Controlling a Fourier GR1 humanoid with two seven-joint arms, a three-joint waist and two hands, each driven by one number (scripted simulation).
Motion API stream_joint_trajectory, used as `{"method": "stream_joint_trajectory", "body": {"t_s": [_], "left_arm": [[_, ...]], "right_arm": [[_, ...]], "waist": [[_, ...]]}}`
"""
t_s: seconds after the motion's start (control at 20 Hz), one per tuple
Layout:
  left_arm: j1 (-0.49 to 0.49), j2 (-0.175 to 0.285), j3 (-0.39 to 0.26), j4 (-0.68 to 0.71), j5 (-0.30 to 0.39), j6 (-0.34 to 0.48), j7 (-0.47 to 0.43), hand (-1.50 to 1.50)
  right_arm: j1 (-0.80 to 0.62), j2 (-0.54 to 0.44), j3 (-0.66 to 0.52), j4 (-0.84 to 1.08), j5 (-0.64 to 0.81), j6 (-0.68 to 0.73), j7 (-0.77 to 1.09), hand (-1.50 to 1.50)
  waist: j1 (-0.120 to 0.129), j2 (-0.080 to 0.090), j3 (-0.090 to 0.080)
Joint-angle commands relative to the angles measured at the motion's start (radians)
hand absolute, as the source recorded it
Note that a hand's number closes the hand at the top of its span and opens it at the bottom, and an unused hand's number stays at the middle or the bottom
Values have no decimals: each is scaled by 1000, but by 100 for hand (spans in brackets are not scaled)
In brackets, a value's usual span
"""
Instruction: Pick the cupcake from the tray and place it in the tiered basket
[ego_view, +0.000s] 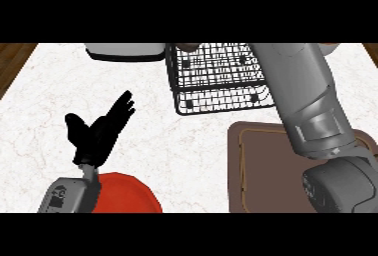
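Head view. The left robot hand (100, 131) stood spread and idle, fingers straight, holding nothing, well to the left of the basket (221, 109) and nearer the viewer. The right forearm (306, 100) crossed the basket's right side and ran out past its far edge. The right robot hand did not show, so its state could not be told. The cupcake was not plainly seen. The visible part of the tray (258, 170), just on the near side of the basket, carried none. A small dark shape (187, 47) at the basket's far-left corner might have been the cupcake or a fingertip; which, could not be told.

Risks, as judged: if the cupcake was being carried over the basket, letting go off-centre could have set it on the wire rim, from which it might tip onto the bench (44, 100). The forearm lay close over the basket, so pulling back low could have nudged the basket.

Count: one basket, one tray, one red plate (129, 195) far to the near-left of the basket, two pale vessels (one (125, 51) left of the basket, one (330, 47) right of it), two forearms, one robot hand visible, no certain cupcake.
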Motion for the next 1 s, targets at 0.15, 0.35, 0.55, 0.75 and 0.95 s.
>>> {"method": "stream_joint_trajectory", "body": {"t_s": [0.15,0.35,0.55,0.75,0.95], "left_arm": [[-4,48,57,-9,33,-24,29,0],[27,4,34,-8,-1,32,24,0],[67,10,37,-3,-17,33,-18,0],[81,34,59,-46,19,7,14,0],[82,52,81,-33,40,-20,-10,0]], "right_arm": [[108,-130,6,-107,-11,85,120,-150],[233,-223,13,-282,-83,319,114,-150],[377,-317,4,-419,-172,554,106,-150],[521,-402,-32,-609,-270,726,153,-150],[659,-528,-146,-747,-409,891,198,-150]], "waist": [[-43,-15,1],[-77,-28,2],[-93,-31,2],[-94,-31,1],[-100,-26,1]]}}
